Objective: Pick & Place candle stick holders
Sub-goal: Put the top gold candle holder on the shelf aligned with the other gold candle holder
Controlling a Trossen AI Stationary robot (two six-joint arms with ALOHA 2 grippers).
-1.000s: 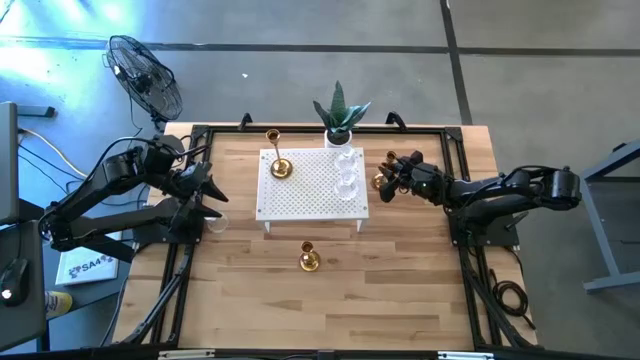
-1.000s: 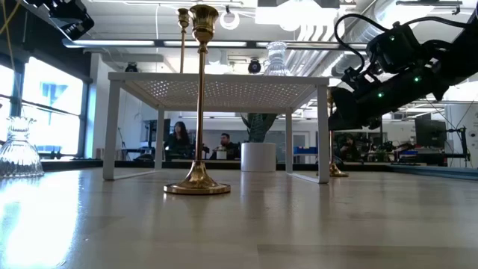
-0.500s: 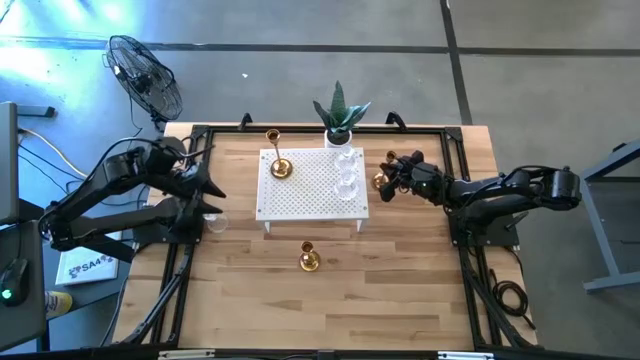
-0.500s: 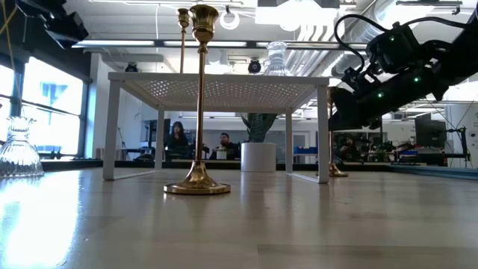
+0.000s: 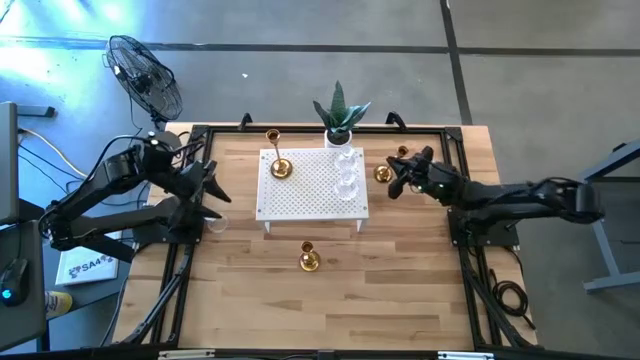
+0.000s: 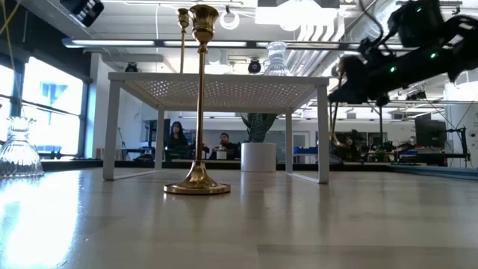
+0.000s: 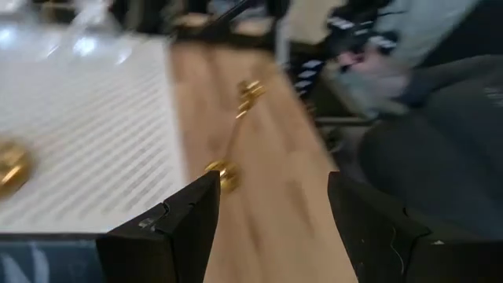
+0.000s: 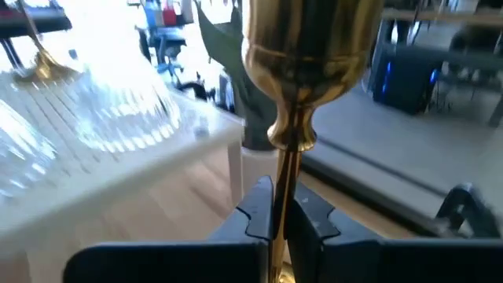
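A white perforated stand [image 5: 300,195] sits mid-table. One gold holder [image 5: 279,166] and clear glass holders [image 5: 347,176] stand on it. Another gold holder [image 5: 309,260] stands by its base on the wood near the front, and it also shows in the low view [image 6: 199,112]. A glass holder [image 5: 213,222] stands on the table at the left. My right gripper [image 5: 393,173], right of the stand, is shut on a third gold holder [image 5: 384,172]. My left gripper [image 5: 215,188] hovers open left of the stand, and its open fingers show in the left wrist view [image 7: 271,228]. My right gripper pinches the gold holder's slim stem [image 8: 284,185] between its two fingers [image 8: 255,212], just below the cup [image 8: 310,39]. The fingers come roughly level from the table's right, lying across the stem. The holder stands about upright in the hold, and its base is off the table.
A green plant in a white pot [image 5: 340,118] stands just behind the stand. A black frame [image 5: 190,255] runs along the table's sides. A fan [image 5: 145,75] stands off the far left corner. People sit in the room beyond the table [image 6: 179,138].
My right gripper has risen with the gold holder and drawn a little toward the table's right edge. The holder's base, which stood on the wood beside the stand's right leg, is now lifted clear. My left gripper has shifted slightly above the table's left side.
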